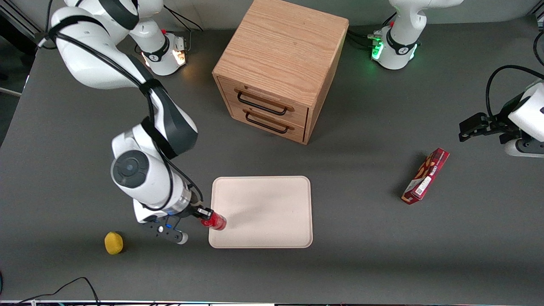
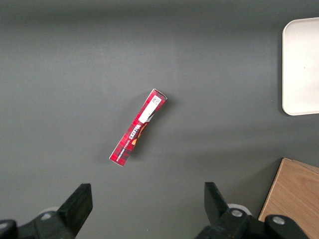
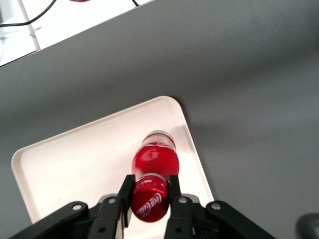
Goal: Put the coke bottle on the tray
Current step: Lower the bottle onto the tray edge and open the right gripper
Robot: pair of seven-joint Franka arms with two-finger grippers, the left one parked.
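Note:
My right gripper [image 1: 205,214] is shut on the red cap of the coke bottle [image 1: 215,221]. It holds the bottle over the corner of the pale beige tray [image 1: 272,204] that lies nearest the front camera and toward the working arm's end. In the right wrist view the fingers [image 3: 125,191] clamp the cap, and the bottle [image 3: 154,162] hangs over the tray [image 3: 75,154] close to its rim. I cannot tell whether the bottle's base touches the tray.
A wooden drawer cabinet [image 1: 280,68] stands farther from the front camera than the tray. A yellow fruit [image 1: 113,242] lies near the gripper, toward the working arm's end. A flat red snack box [image 1: 426,175] lies toward the parked arm's end and also shows in the left wrist view [image 2: 138,128].

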